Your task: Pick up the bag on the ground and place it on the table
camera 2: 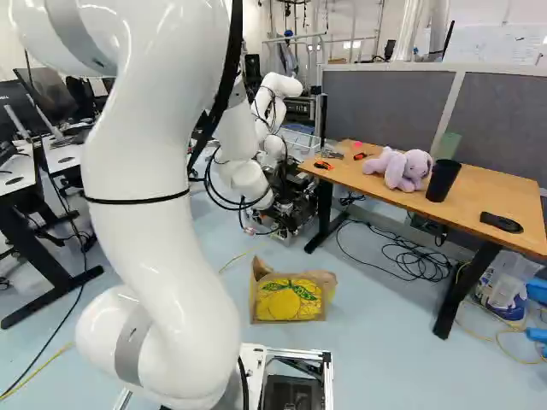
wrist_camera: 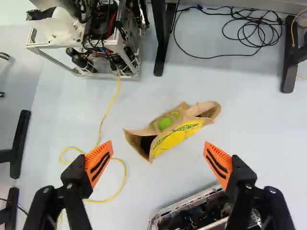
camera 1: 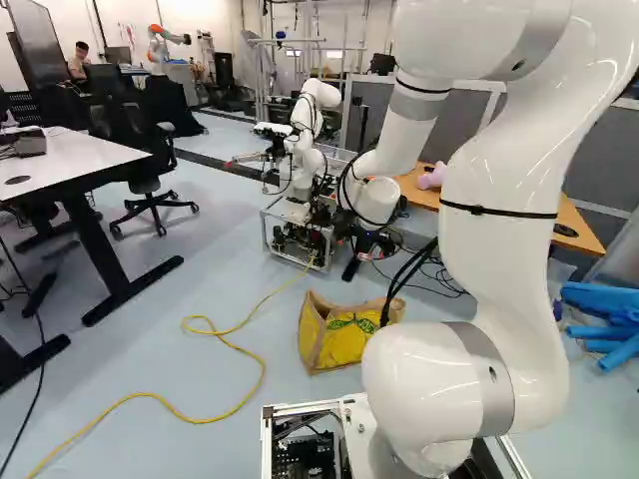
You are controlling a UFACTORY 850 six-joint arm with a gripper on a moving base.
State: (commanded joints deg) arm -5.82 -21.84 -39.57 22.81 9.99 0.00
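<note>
While the black, orange-padded end effector (wrist_camera: 158, 143) is seen open, the tan, yellow-printed cloth bag (wrist_camera: 176, 139) is found on the pale-blue floor (wrist_camera: 249, 134); light, floppy handling is expected, its rim (wrist_camera: 141, 132) being best pinched.

Wooden table (camera 1: 580, 222) partly hidden behind arm (camera 1: 499, 249), left base view

Arm (camera 1: 509, 269): glossy white, rounded segments; grey bands (camera 1: 491, 371) at joints, thin black straps (camera 1: 499, 212) round links. I note loose black cables (camera 2: 229, 81) alongside. Hand (camera 1: 367, 244): black fingers (wrist_camera: 73, 176), small screws (wrist_camera: 272, 190); orange pads (wrist_camera: 99, 160), ribbed, two dark stripes each. Base frame (camera 1: 267, 439): pale metal, dark electronics (camera 1: 305, 459) inside.
</note>
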